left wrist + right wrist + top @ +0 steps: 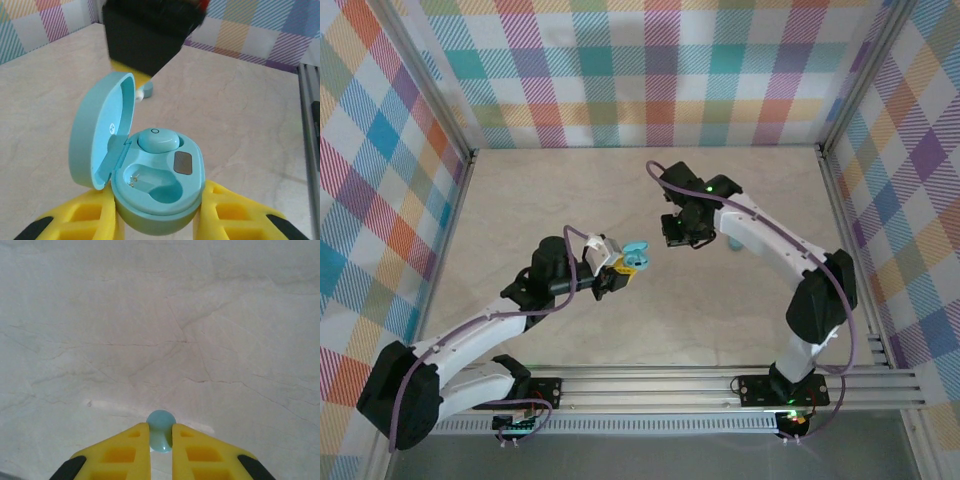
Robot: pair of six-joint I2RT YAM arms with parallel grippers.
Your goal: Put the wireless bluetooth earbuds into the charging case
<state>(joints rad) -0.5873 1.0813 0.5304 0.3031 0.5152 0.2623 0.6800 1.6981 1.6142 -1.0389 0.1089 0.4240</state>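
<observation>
One earbud of the two is home by my reckoning, and one is left to place.

My left pincer is clamped on the base of the charging case, a yellow finger on either side of the shell, holding it mouth up with the table spread out beyond. Just past my fingers the lid stands swung open to the left on its hinge. Inside the base, on the side farthest from my fingers, the seated earbud lies in its hollow, flush as far as I can judge. Nearer to me the empty socket shows its bare contacts.

My right pincer is closed on the second earbud, pinched between the fingertips with its rounded end poking out past them and pale tabletop beyond. From above, that pincer hangs just beyond and to the right of the case, apart from it.

What remains, I judge, is to bring the held earbud over the empty socket, turn it to match the hollow and release it there, then shut the lid if that counts. The bud is tiny and smooth, so I expect it could slip or go in crooked.
</observation>
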